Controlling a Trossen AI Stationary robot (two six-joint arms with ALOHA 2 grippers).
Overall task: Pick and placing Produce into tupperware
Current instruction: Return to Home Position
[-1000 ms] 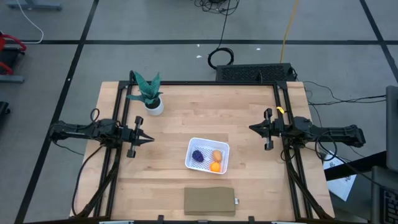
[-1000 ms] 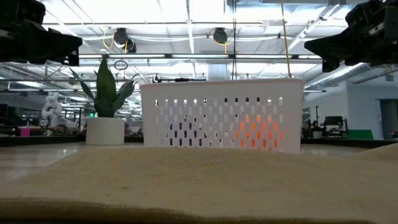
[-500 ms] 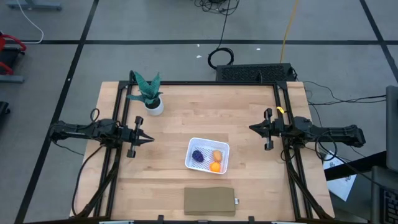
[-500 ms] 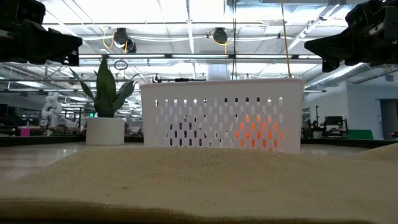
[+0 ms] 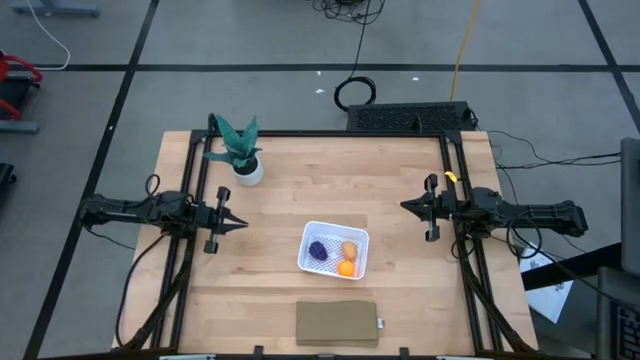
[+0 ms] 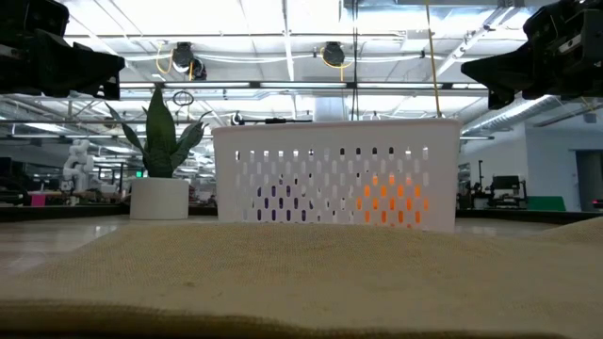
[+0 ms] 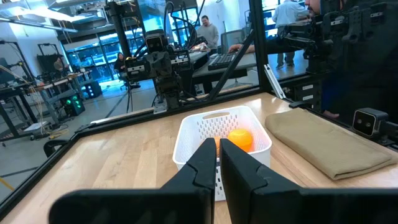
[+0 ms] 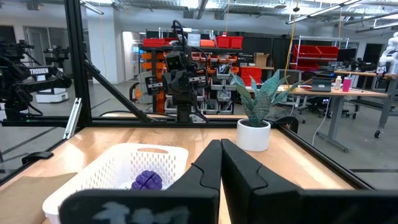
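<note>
High view: a white basket (image 5: 309, 232) is seen near the middle of the wooden table (image 5: 300, 180), with all three toy pieces inside it. The purple cluster (image 5: 318, 251) lies at the basket's 9 o'clock side, the tan lump (image 5: 349, 249) at 2 o'clock and the orange ball (image 5: 345, 268) at 5 o'clock, touching or almost touching the tan lump.

The left gripper (image 5: 244, 225) is held at about 9 o'clock from the basket, well apart from it. Its fingers (image 7: 202, 163) are pressed together with only a thin slit between them, and nothing is gripped. The right gripper (image 5: 404, 207) is held at about 2 o'clock from the basket, also well apart. Its fingers (image 8: 208, 167) are likewise closed on nothing.

Bare wood is left between each gripper and the basket. A flat brown slab (image 5: 336, 323) lies at 6 o'clock from the basket, near the table's 6 o'clock edge. A potted plant (image 5: 240, 152) stands near the 11 o'clock corner. Black frame rails (image 5: 190, 190) run along the 9 and 3 o'clock edges.
</note>
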